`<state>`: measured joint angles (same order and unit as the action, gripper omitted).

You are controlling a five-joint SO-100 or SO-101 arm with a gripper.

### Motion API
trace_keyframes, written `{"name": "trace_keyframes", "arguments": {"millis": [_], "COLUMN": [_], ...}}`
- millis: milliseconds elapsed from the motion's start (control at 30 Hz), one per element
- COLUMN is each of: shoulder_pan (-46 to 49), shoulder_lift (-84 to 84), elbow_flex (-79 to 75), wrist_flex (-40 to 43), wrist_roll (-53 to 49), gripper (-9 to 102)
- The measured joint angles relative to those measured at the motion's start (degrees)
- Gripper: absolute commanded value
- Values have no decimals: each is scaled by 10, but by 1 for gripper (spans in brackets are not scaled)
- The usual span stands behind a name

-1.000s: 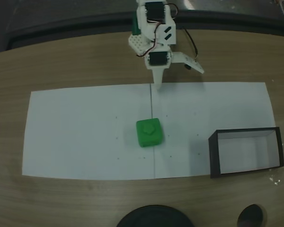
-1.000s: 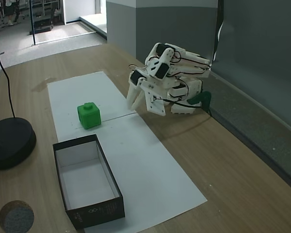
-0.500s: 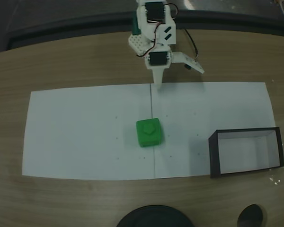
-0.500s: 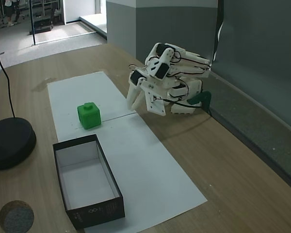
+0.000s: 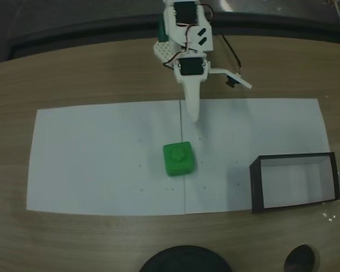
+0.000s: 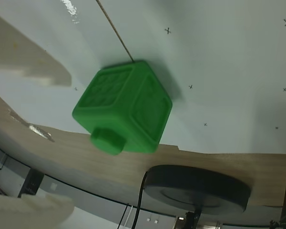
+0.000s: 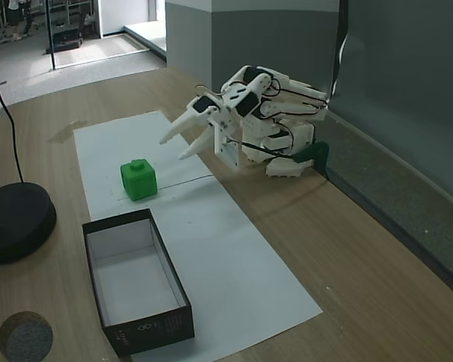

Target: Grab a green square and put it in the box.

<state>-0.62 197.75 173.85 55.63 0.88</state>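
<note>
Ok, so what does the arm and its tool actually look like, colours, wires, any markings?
The arm is white plastic with black servo blocks set into its joints. Thin red, black and white wires loop between the segments. Two black slanted slots mark one white link in a fixed view from above. The tool has two long white fingers tapering to points. A small dark green piece sits at the base.

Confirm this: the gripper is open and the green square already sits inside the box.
Not quite. The gripper is open, but the green square sits on the white paper, apart from the box, as a fixed view shows.
</note>
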Motion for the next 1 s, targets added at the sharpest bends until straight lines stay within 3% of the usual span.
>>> {"name": "trace_keyframes", "arguments": {"millis": [200,300,400,767,1000], "shoulder_pan": [38,48,51,56,55], "shoulder_lift": [-34,-114,-229,-758,-969], "elbow_flex": [-55,-98,-160,-504,-667], "wrist_flex": [0,0,7,132,154], "wrist_roll": [-1,-1,-1,-42,-42], "gripper": [29,35,40,40,40]}}
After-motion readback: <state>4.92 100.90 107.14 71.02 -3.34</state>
